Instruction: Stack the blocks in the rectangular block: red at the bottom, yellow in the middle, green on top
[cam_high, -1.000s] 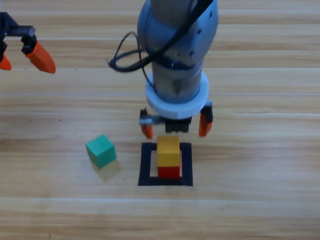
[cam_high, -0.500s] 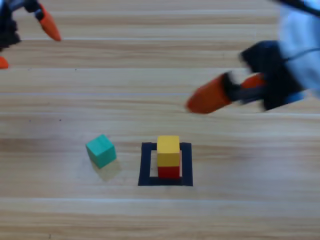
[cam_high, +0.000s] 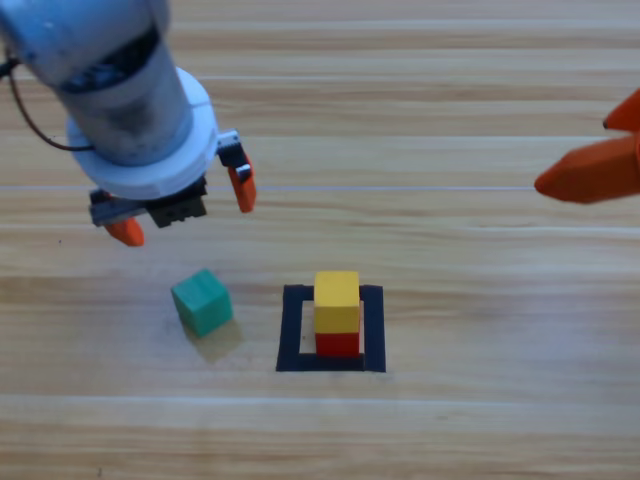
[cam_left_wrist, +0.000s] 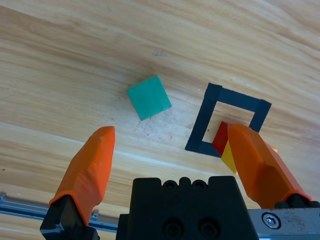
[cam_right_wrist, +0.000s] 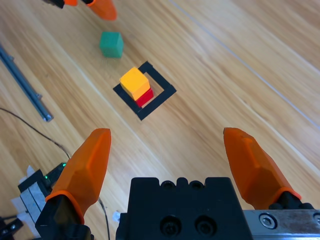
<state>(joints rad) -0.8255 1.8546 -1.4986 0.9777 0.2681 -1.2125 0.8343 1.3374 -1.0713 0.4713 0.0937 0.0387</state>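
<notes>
Left gripper (cam_high: 183, 207) in upper left of high view, jaws spread, empty. Green cube (cam_high: 202, 301) just below, slightly right, probably skewed to jaws. Right gripper (cam_high: 600, 160) at right edge, spread, farther. Yellow (cam_high: 337, 301) on red (cam_high: 338, 344) in tape square (cam_high: 290, 330).

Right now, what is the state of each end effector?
Left end effector: open, empty, above the green cube.
Right end effector: open, empty.
</notes>
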